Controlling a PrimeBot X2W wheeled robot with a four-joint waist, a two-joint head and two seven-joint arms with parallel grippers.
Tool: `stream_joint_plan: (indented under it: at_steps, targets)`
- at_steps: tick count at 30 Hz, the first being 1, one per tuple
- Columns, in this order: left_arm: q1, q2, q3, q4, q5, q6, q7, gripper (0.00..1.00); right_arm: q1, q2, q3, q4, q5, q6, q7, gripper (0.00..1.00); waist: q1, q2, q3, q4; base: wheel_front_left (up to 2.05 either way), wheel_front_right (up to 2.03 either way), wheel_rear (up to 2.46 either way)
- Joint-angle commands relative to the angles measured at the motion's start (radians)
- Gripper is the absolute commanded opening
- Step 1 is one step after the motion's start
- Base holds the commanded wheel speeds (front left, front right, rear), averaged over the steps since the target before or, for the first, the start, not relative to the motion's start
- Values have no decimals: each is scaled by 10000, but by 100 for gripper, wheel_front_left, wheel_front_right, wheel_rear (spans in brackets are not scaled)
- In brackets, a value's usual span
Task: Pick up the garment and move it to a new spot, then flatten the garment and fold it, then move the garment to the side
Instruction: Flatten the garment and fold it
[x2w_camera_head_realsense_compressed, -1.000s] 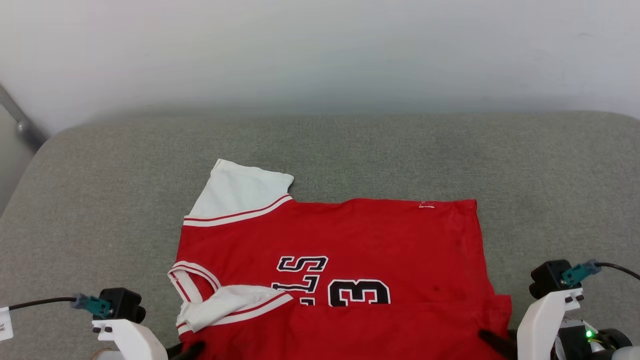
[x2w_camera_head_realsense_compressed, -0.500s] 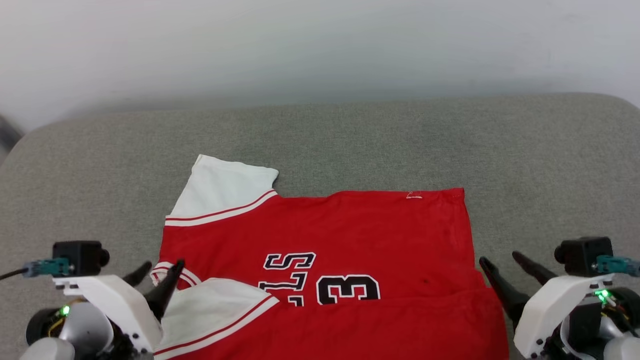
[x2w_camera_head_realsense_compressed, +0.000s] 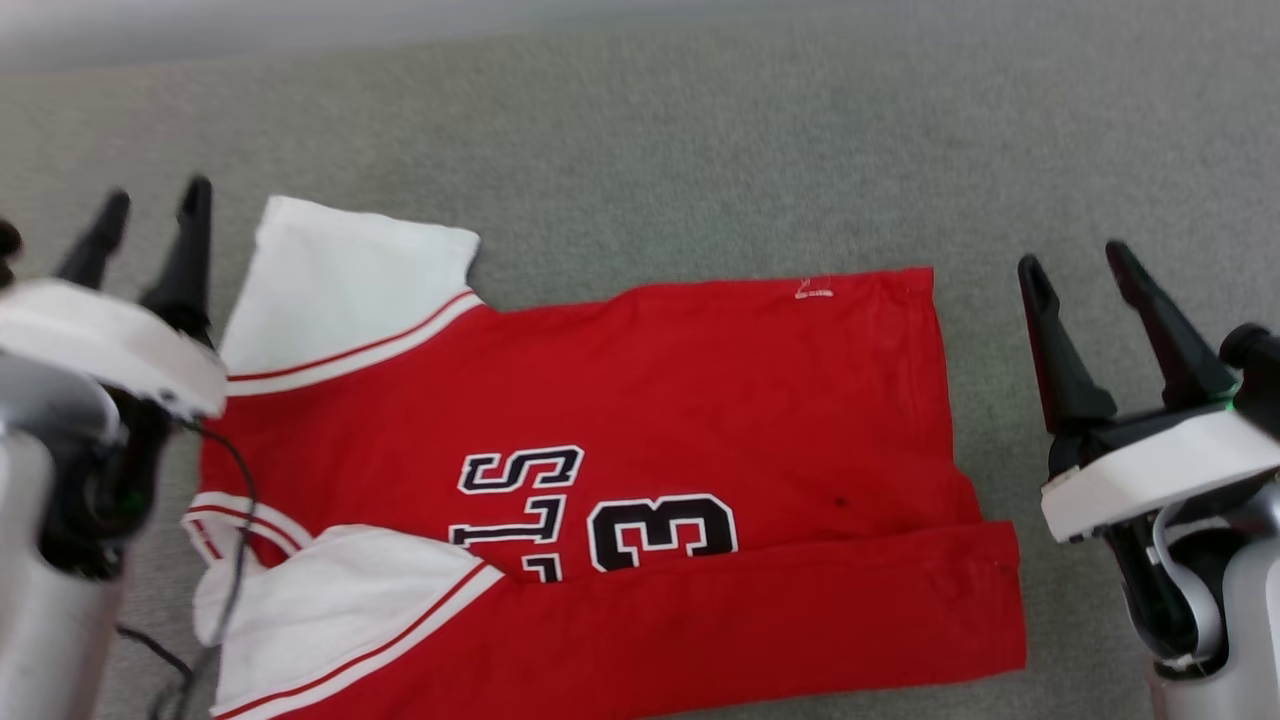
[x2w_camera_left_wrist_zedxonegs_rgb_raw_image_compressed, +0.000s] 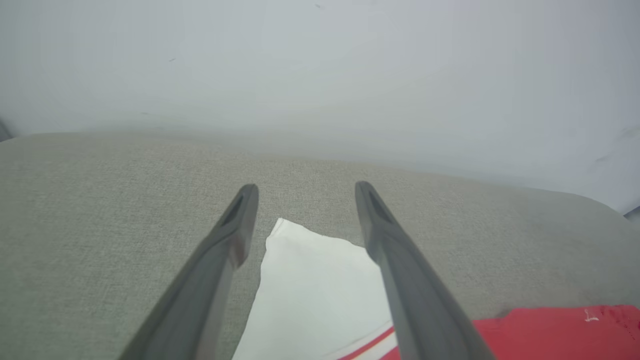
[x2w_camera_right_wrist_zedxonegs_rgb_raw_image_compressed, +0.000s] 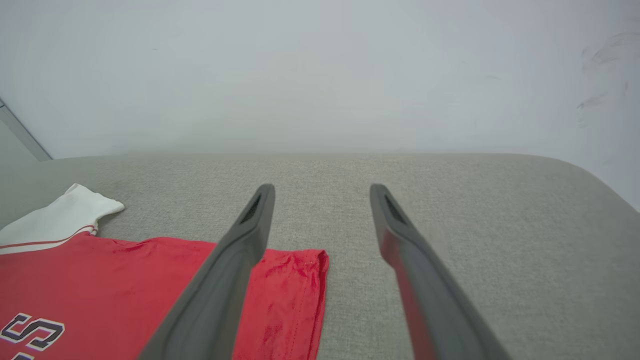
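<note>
Open room: the grey cushion (x2w_camera_head_realsense_compressed: 700, 130) is bare beyond the garment (x2w_camera_head_realsense_compressed: 700, 400) up to its far edge, with bare strips at left and right. Its far-right corner is rounded. The garment lies flat mid-cushion, its near strip folded back over itself. One white sleeve (x2w_camera_head_realsense_compressed: 350, 270) points far-left and a second sleeve (x2w_camera_head_realsense_compressed: 330, 600) is folded at near-left. The left gripper (x2w_camera_head_realsense_compressed: 158, 192) is just beside the white sleeve, off the garment's left side, fingers spread wide, holding nothing. The right gripper (x2w_camera_head_realsense_compressed: 1073, 256) is past the garment's right hem over bare cushion, clear of the cloth, fingers wide, empty. A pale plain wall (x2w_camera_left_wrist_zedxonegs_rgb_raw_image_compressed: 320, 75) stands behind the far edge.
</note>
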Motion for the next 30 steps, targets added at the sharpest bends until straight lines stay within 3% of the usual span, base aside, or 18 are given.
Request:
stream_joint_plan:
  at_steps: [1,5,9,13,18,23,24,25,26,30]
  targets:
    - [-336,93,5,100,-19,-80,98,100,-253,78,-1,-99,-84,-4,-91,100,-2,-1,744,-398,0,0,0]
    - [-1595,696,-196,653,-300,-546,1383,100,-508,169,86,-277,-130,-4,43,100,-2,-1,1384,-717,0,0,0]
    - [-2662,1381,-372,1139,-1005,-1021,3413,100,-651,209,331,-346,-56,-4,189,100,-2,-1,1901,-1041,0,0,0]
    - [-3335,2245,-313,1395,-1710,-993,5493,100,-707,242,639,-285,18,-4,306,100,-2,-1,2328,-1388,0,0,0]
    - [-3520,3050,-486,1638,-2346,-656,7733,100,-782,295,906,-138,200,-4,208,100,-2,-1,2692,-1689,0,0,0]
    - [-2834,2893,-959,2110,-2720,-356,8918,100,-863,344,943,115,427,-4,148,100,-2,-1,2817,-1802,0,0,0]
    - [-2656,2759,-1002,2224,-2856,-308,9051,57,-873,337,944,158,485,-4,170,100,-2,-1,2817,-1810,0,0,0]
    - [-2504,2644,-1057,2287,-2912,-324,9098,25,-907,320,901,207,529,-4,190,100,-2,-1,2808,-1816,0,0,0]
    - [-2426,2571,-1081,2343,-2950,-391,9021,0,-945,319,875,269,650,-4,267,100,-2,-1,2796,-1815,0,0,0]
    - [-2500,2384,-1095,2487,-2891,-671,8559,0,-1279,97,774,545,1160,-4,806,100,-2,-1,2600,-1706,0,0,0]
